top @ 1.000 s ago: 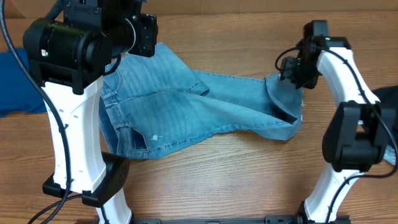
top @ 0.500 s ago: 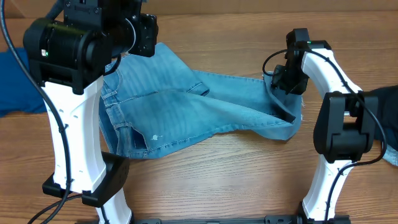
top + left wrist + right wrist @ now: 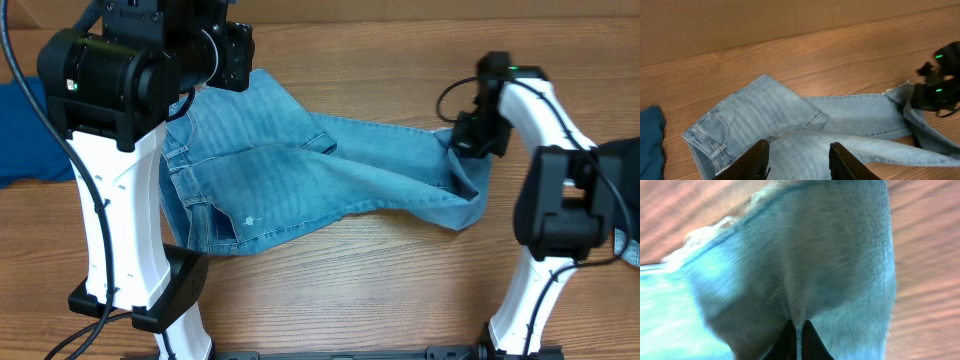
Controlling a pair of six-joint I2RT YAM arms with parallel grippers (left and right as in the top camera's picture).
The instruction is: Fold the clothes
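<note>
Across the table (image 3: 350, 290): bare wood under both arms; I have it from above and from each wrist
Jeans (image 3: 300, 170): lying flat along the middle of the table; waistband (image 3: 705, 137) at my left, legs running out to the right, the leg ends bunched up by the right arm
Blue cloth (image 3: 22, 135): heaped at the far left edge, apart from the jeans; not in play yet
Left gripper (image 3: 797, 160): hanging above the upper part of the jeans; fingers apart, nothing between them but air
Right gripper (image 3: 796, 330): fingers brought together on a fold of denim at the leg end; the cloth rises into the pinch
Frayed hem (image 3: 705, 235): just beside that pinch, loose threads showing against the wood
Step in hand: I judge this the grab for straightening the leg end, away from the waistband; the fold itself is not yet made
Next move: lift the pinched end clear of the table, carry it out to the right; keep the grip firm, since denim is heavy and may drag the lower layer along
</note>
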